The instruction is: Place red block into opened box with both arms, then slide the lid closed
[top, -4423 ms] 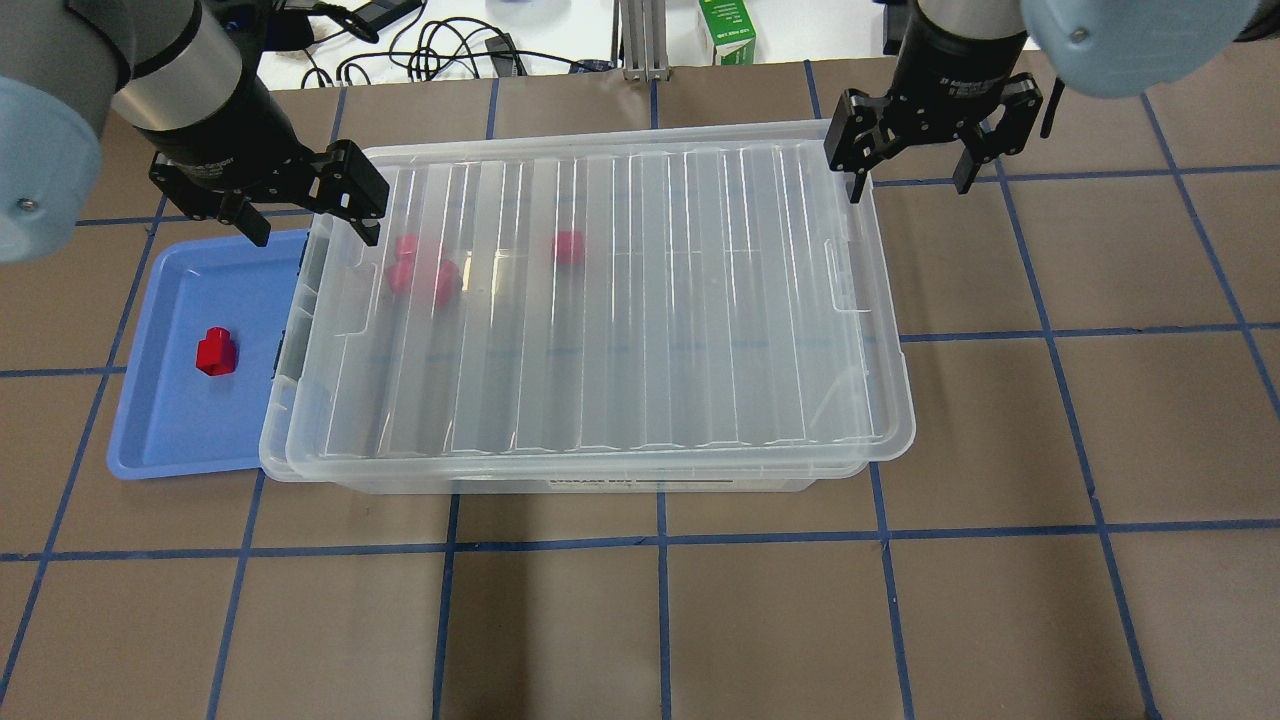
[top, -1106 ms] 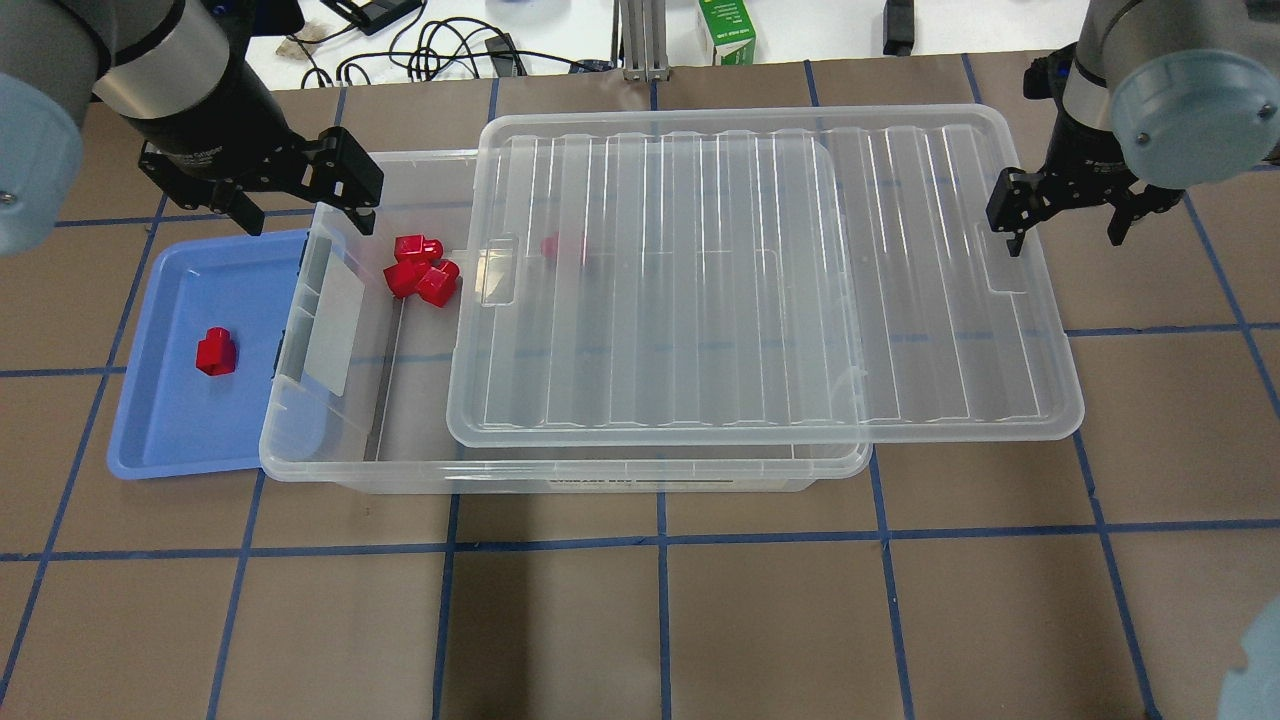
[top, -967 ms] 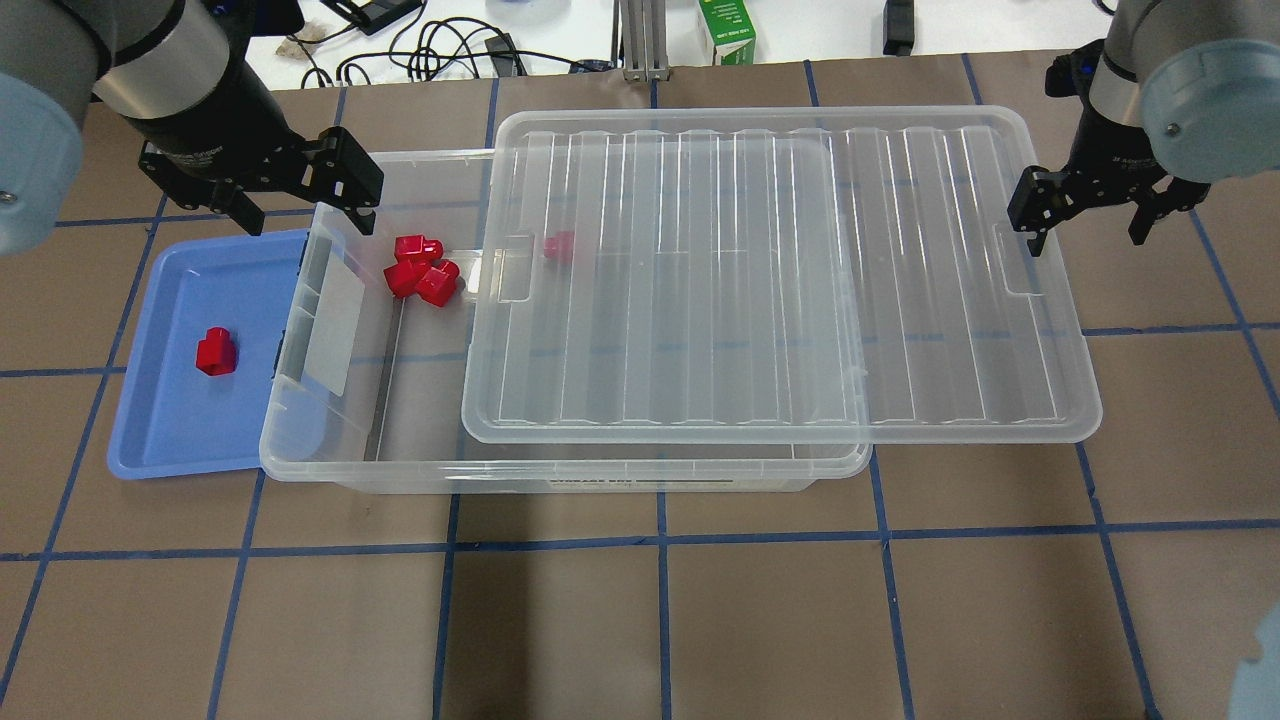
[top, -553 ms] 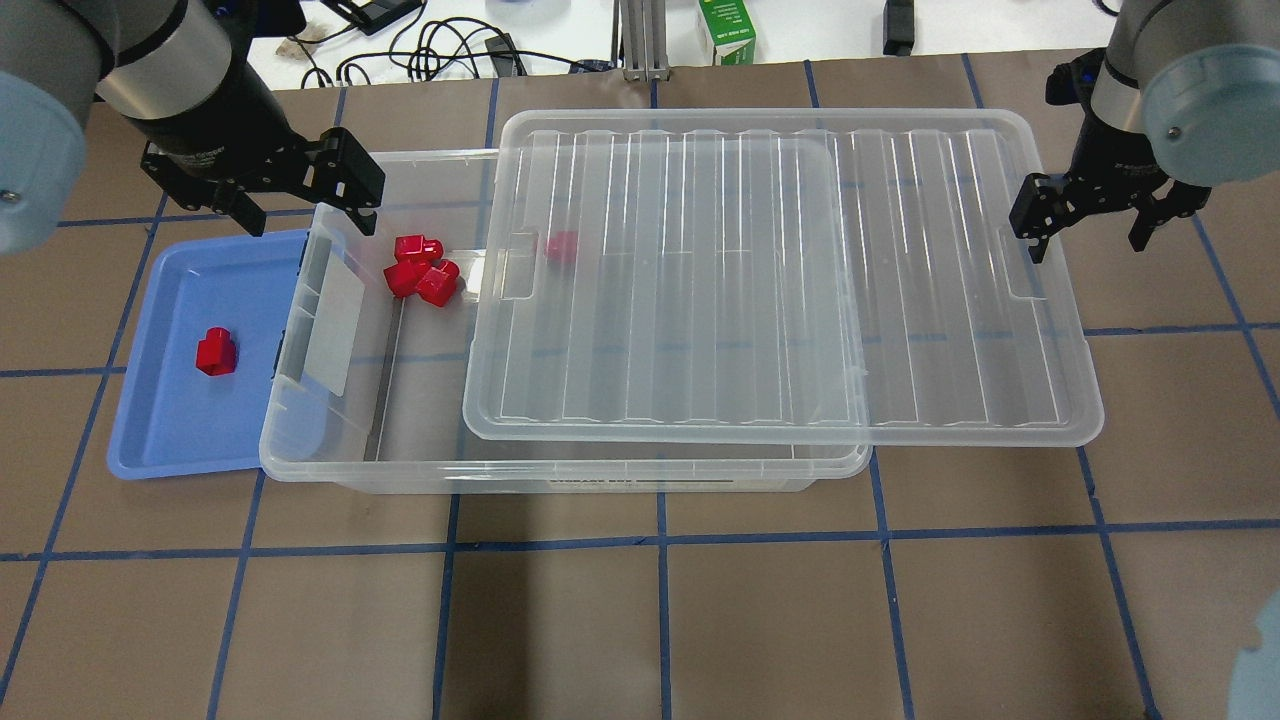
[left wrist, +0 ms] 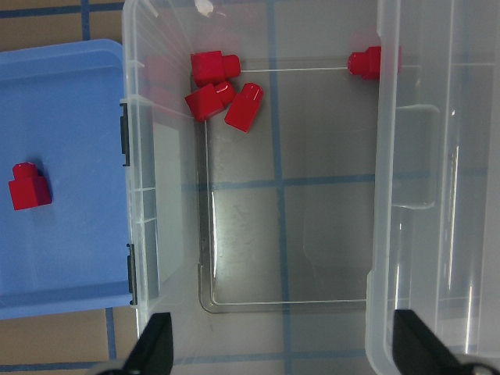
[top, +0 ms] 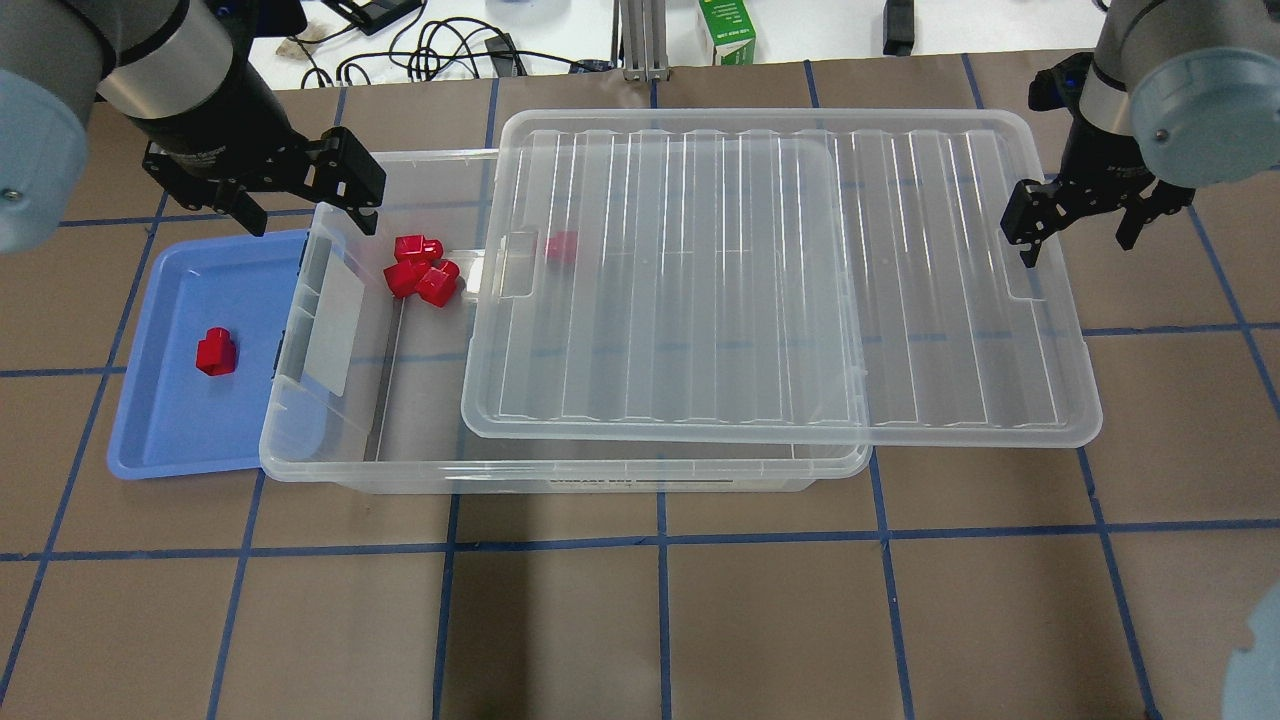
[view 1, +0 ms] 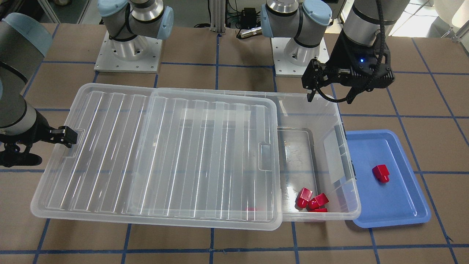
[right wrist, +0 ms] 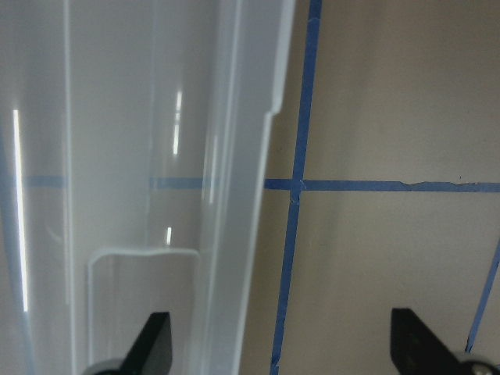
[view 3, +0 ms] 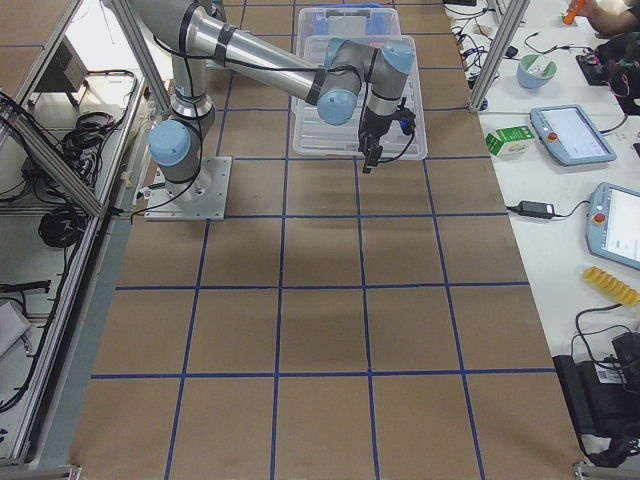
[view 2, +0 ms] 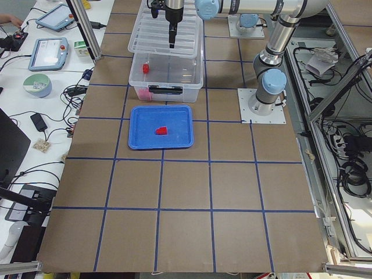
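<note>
Seen from overhead, the blue tray point(top: 160, 430) lies on the brown counter point(top: 640, 620), butted against the 9 o'clock short end of the box point(top: 330, 468). The red block point(top: 215, 351) rests alone on the tray floor near its middle, outside the box and clear of both arms.

The left gripper point(top: 312, 222) hangs above the box's corner at 10 o'clock. Its fingers are spread wide with nothing between them, and its wrist camera looks straight down into the uncovered part of the box. There three red blocks point(top: 420, 270) lie bunched near the 12 o'clock wall, touching one another. A fourth red block point(top: 562, 245) sits further toward 3 o'clock by the same wall, partly under the lid's edge.

The lid point(top: 780, 280) lies flat on the box's rim, offset toward 3 o'clock. It covers most of the box and overhangs its 3 o'clock end, leaving the 9 o'clock end open.

The right gripper point(top: 1078, 248) is at the lid's 3 o'clock short edge, by the cut-out. It is released, with one finger over the lid beside the cut-out and the other beyond the rim, above the counter. Whether a finger touches the lid cannot be told.
</note>
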`<state>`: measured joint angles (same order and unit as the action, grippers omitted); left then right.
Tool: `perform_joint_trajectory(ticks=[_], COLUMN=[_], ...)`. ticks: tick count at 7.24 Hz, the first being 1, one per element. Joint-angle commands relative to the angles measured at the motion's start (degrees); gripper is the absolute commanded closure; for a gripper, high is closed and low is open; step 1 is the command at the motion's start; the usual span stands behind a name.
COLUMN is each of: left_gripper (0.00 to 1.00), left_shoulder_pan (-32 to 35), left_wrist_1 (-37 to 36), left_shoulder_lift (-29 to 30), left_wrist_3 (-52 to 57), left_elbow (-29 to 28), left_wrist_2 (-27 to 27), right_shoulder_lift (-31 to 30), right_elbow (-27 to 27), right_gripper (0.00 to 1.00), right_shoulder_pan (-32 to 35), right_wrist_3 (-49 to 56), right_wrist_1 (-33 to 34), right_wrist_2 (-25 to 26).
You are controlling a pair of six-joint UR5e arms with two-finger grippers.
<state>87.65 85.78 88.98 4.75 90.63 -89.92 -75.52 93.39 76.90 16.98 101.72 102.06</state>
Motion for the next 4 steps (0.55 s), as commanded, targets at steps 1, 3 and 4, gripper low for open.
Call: perform_joint_trajectory(ticks=[1, 3, 4], left_gripper=[0.00, 0.00, 0.00], left_shoulder_pan=[0.1, 0.1, 0.1], left_wrist_1=[0.0, 0.0, 0.0], left_shoulder_lift=[0.2, 0.1, 0.0], left_wrist_3=[-0.1, -0.1, -0.1], left_elbow=[0.0, 0.0, 0.0], left_wrist_2=[-0.1, -0.1, -0.1], right_shoulder_lift=[0.2, -0.5, -0.7], right_elbow=[-0.2, -1.7, -5.2], right_gripper=[0.00, 0.00, 0.00], right_shoulder_pan=[0.3, 0.1, 0.3], right_wrist_3=[2.5, 2.6, 2.1], right_wrist_1=[0.0, -0.2, -4.9], right_wrist_2=[0.0, -0.2, -0.6])
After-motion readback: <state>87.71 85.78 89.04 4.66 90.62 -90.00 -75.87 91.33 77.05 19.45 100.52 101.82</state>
